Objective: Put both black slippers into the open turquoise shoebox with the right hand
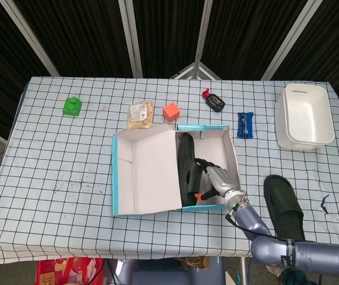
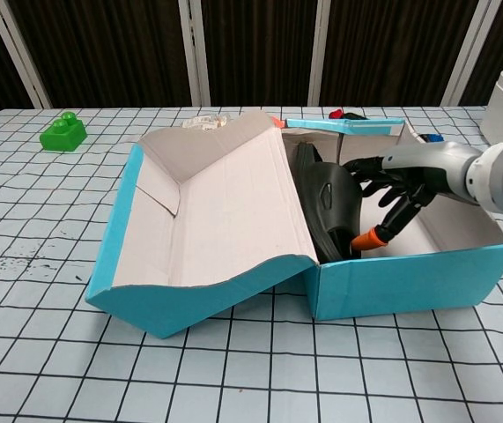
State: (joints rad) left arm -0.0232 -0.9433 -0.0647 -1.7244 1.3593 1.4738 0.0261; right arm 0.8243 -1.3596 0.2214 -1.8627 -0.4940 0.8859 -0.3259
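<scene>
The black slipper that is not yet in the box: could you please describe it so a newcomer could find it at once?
Start at the open turquoise shoebox mid-table, then look to its right, near the table's front edge. The black slipper lies flat on the checked cloth there, below the white tub; its twin stands on edge inside the box.

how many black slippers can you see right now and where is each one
2. One black slipper stands on edge inside the turquoise shoebox, beside the right hand. The other slipper lies on the table right of the box. None seem hidden.
</scene>
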